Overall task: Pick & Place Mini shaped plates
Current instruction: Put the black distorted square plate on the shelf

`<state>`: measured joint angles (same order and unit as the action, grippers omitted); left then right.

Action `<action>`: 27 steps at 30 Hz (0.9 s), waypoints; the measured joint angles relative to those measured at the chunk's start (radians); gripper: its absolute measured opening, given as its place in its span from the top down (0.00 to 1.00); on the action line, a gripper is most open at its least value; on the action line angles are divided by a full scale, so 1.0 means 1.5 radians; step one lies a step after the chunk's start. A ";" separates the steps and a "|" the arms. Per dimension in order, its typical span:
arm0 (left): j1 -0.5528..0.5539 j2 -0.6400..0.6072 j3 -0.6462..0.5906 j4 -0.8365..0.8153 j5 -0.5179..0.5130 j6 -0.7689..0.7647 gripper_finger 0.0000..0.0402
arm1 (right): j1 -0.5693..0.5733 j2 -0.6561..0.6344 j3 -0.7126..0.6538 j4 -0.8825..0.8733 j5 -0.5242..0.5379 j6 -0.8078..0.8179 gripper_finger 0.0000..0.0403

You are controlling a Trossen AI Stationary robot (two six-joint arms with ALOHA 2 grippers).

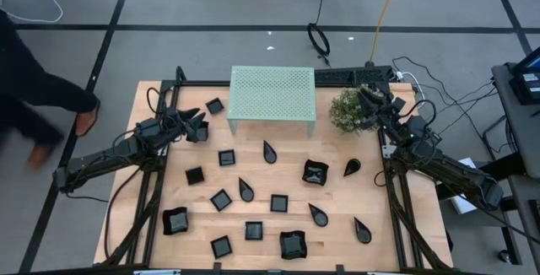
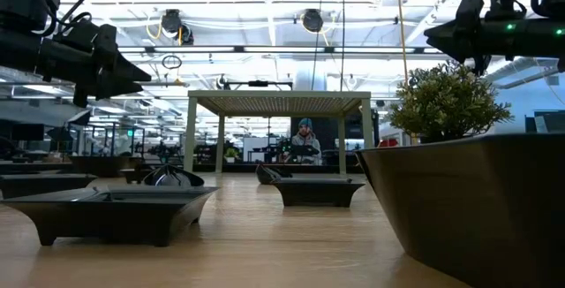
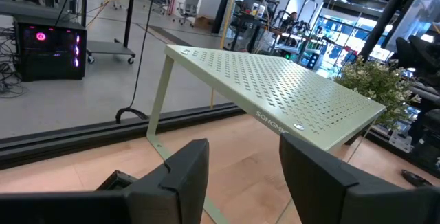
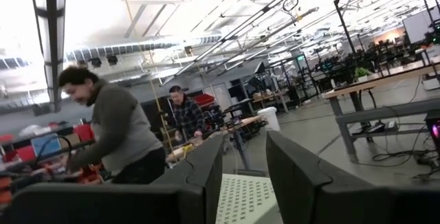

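Plates, the mini shaped plates (image 1: pixel 279 202), are lying scattered across the table (image 1: pixel 396 241) in front of the green stand (image 1: pixel 272 94). Left gripper (image 1: pixel 201 126) is hovering open and empty beside the stand's left end; right gripper (image 1: pixel 369 94) is hanging part-open and empty over the plant (image 1: pixel 347 111).

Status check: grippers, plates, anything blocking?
Left gripper open, empty, raised beside the stand. Right gripper open, empty, over the plant. Plates scattered on the table, none held. Nothing blocking.

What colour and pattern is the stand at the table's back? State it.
Mint green, perforated all over with small holes: the stand. The left wrist view shows it best.
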<state>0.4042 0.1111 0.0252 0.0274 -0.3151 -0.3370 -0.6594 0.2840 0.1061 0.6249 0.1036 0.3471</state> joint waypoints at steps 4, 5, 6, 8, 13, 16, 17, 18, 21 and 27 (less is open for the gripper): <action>0.000 0.000 0.000 0.000 0.000 0.000 0.55 | 0.000 0.001 0.000 0.000 0.000 0.038 0.75; 0.000 0.000 0.000 0.000 0.000 0.000 0.55 | 0.000 0.001 0.000 0.000 0.000 0.045 0.75; 0.000 0.000 0.000 0.000 0.000 0.000 0.55 | 0.000 0.001 0.000 0.000 0.000 0.053 0.75; 0.000 0.000 0.000 0.000 0.000 0.000 0.55 | 0.000 0.001 0.000 0.000 0.000 0.072 0.75; 0.000 0.000 0.000 0.000 0.000 0.000 0.55 | 0.000 0.008 0.000 0.019 0.000 0.086 0.75; 0.000 0.000 0.000 0.000 0.000 0.000 0.55 | 0.000 0.019 0.000 0.036 -0.001 0.073 0.75; 0.000 0.000 0.000 0.000 0.000 0.000 0.55 | 0.000 0.024 0.000 0.040 -0.001 0.070 0.75; 0.000 0.000 0.000 0.000 0.000 0.000 0.55 | 0.000 0.029 0.001 0.040 -0.001 0.069 0.75; 0.000 0.000 0.000 0.000 0.000 0.000 0.55 | 0.000 0.053 0.018 0.025 -0.002 0.059 0.75; 0.000 0.000 0.000 0.000 0.000 0.000 0.55 | 0.000 0.113 0.083 -0.023 -0.020 -0.001 0.75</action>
<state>0.4043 0.1110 0.0250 0.0273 -0.3151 -0.3368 -0.6590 0.4534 0.2305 0.5897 0.0734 0.3463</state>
